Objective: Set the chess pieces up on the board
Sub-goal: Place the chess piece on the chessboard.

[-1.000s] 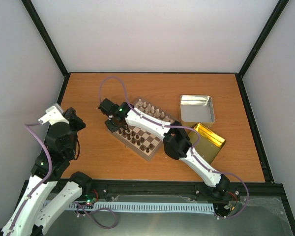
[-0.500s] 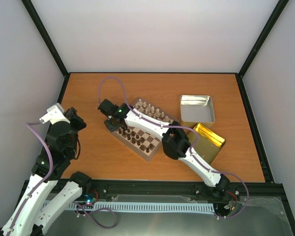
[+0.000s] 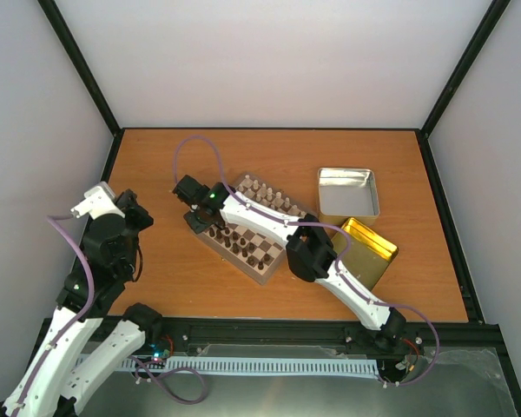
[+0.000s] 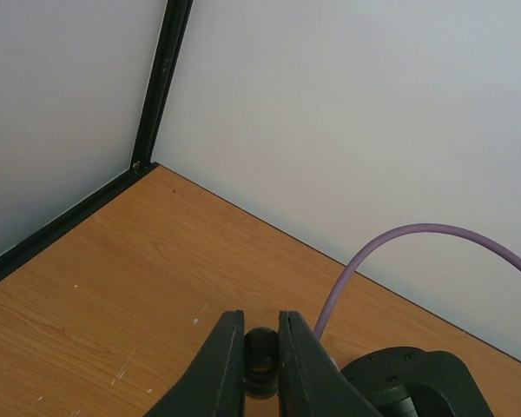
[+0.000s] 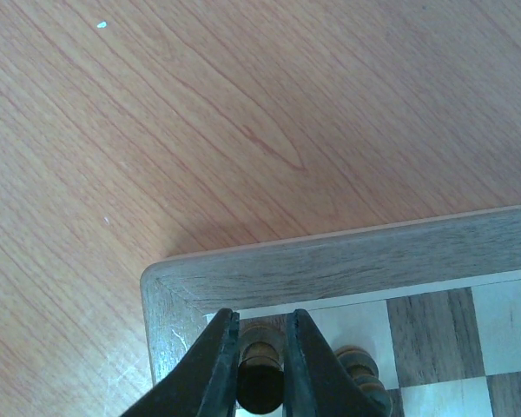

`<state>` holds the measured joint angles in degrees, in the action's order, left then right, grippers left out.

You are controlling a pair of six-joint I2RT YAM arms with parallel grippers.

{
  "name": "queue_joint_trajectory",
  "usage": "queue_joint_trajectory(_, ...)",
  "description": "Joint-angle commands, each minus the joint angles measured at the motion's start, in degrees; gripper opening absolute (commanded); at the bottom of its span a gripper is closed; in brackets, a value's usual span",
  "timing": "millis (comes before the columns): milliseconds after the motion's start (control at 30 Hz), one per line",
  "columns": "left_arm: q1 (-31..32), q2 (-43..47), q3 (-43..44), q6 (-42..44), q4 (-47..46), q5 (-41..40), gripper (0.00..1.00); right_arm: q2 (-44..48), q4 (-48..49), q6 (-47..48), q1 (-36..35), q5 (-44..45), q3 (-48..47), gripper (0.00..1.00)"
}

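The right gripper (image 5: 262,330) is closed on a dark chess piece (image 5: 260,387) at a corner square of the board (image 5: 347,261). Other dark pieces (image 3: 246,246) already stand on the board, so the task seems nearly done. The left gripper (image 4: 260,326), well apart from the board, grips a small dark object. No writing is readable.

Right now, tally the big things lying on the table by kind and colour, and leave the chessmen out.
Rectangular silver metal tin: 1
Rectangular gold metal tin: 1
Square wooden chessboard: 1
Total: 3
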<state>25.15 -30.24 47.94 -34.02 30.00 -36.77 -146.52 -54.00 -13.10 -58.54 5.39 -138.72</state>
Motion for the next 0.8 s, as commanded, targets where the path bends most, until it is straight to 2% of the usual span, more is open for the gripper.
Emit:
queue_joint_trajectory(0,0.17,-0.28,0.00,-0.87,-0.38,0.36,0.04,1.09,-1.79,-0.08,0.10,0.01,0.55,0.15)
queue_joint_trajectory(200,0.16,-0.19,0.28,-0.72,-0.11,0.55,0.04,2.55,-1.40,-0.75,0.10,-0.50,0.45,0.21)
queue_joint_trajectory(367,0.17,-0.41,0.48,-0.46,-0.67,1.79,0.05,6.59,-0.40,-1.34,0.10,-0.77,0.49,0.24)
queue_joint_trajectory(467,0.12,-1.05,0.57,0.46,-1.27,3.14,0.05,9.43,0.43,-2.11,0.14,-0.85,1.16,0.31)
queue_joint_trajectory(533,0.16,-1.88,0.70,2.13,-2.34,5.38,0.06,11.86,1.06,-2.93,0.23,-0.40,2.57,0.32)
queue_joint_trajectory(633,0.16,-4.13,0.93,5.34,-4.27,12.45,0.02,17.08,3.96,-5.09,0.80,0.69,9.58,0.33)
queue_joint_trajectory(767,0.17,-7.17,1.66,9.62,-6.82,23.91,0.01,28.30,10.85,-9.15,1.86,6.47,26.96,0.34)
